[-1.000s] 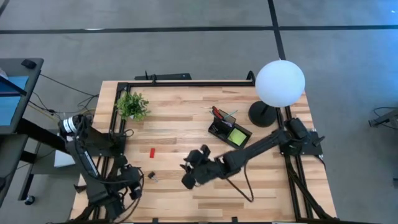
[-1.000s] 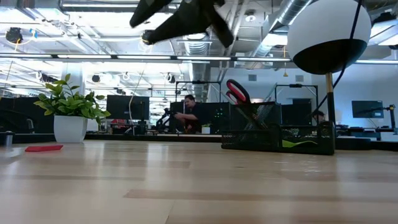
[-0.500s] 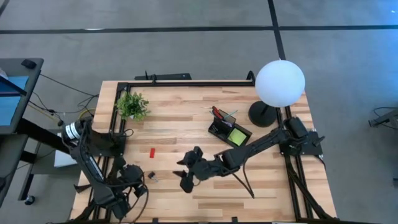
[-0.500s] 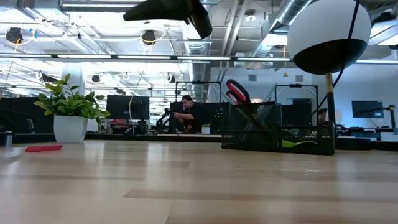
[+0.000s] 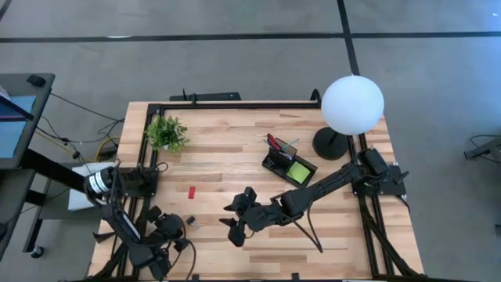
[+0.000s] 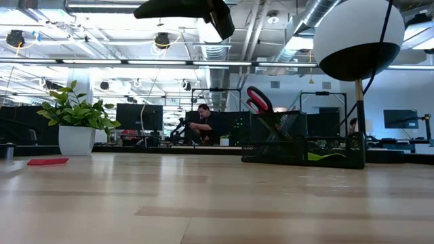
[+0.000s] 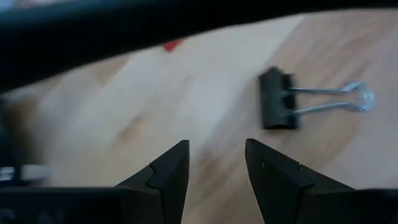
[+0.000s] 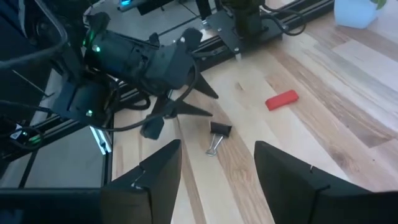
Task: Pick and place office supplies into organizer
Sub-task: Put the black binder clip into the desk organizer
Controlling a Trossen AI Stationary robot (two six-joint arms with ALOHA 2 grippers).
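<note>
A tiny black clip (image 7: 278,99) with wire handles lies flat on the wood near the table's front left, also in the high view (image 5: 190,222) and the right wrist view (image 8: 217,133). My left gripper (image 7: 215,167) hangs open just short of it, tilted down, touching nothing (image 5: 178,227). A small red block (image 5: 192,192) lies farther back. My right gripper (image 5: 232,225) hovers open, high above the table's middle, at the top of the low view (image 6: 190,9). The black organizer (image 5: 290,165) holds red-handled scissors (image 6: 260,102) and a lime-green pad (image 5: 299,171).
A potted plant (image 5: 166,132) stands at the far left. A white globe lamp (image 5: 352,105) stands on its black base at the far right, behind the organizer. Bare wood lies between the clip and the organizer. A person sits in the room beyond the table (image 6: 203,125).
My left gripper has sunk toward the table beside the clip and rolled about its own axis, staying open. My right gripper has kept its place above the table's middle, tipped closer to level, and spread its fingers wider.
</note>
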